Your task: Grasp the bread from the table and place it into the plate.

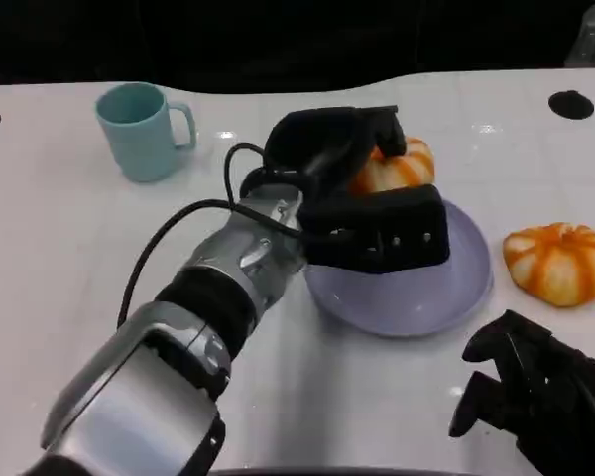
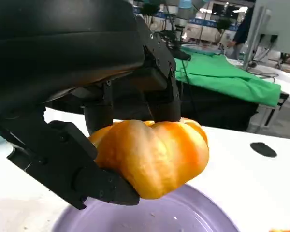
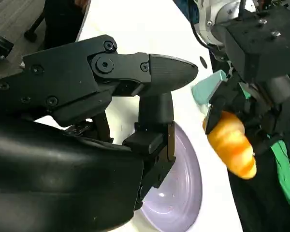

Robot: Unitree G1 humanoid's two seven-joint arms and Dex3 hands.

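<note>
Here, the left hand [image 1: 362, 188] grips an orange-and-white striped bread roll [image 1: 395, 167] between its black fingers [image 2: 104, 186] and holds it above the far rim of the lavender plate [image 1: 446, 293]. In the left wrist view the roll [image 2: 152, 152] hangs clear of the plate's surface [image 2: 174, 217], not touching it. The right wrist view shows the same roll [image 3: 229, 142] clasped in the left hand [image 3: 251, 104], over the plate's edge [image 3: 183, 193]. The right hand [image 1: 535, 392] hovers over the near right of the white table [image 1: 69, 228], holding nothing, fingers loosely curled yet apart. A second striped roll [image 1: 558, 260] lies on the table just right of the plate. A teal mug [image 1: 144, 129] stands upright at the far left.
</note>
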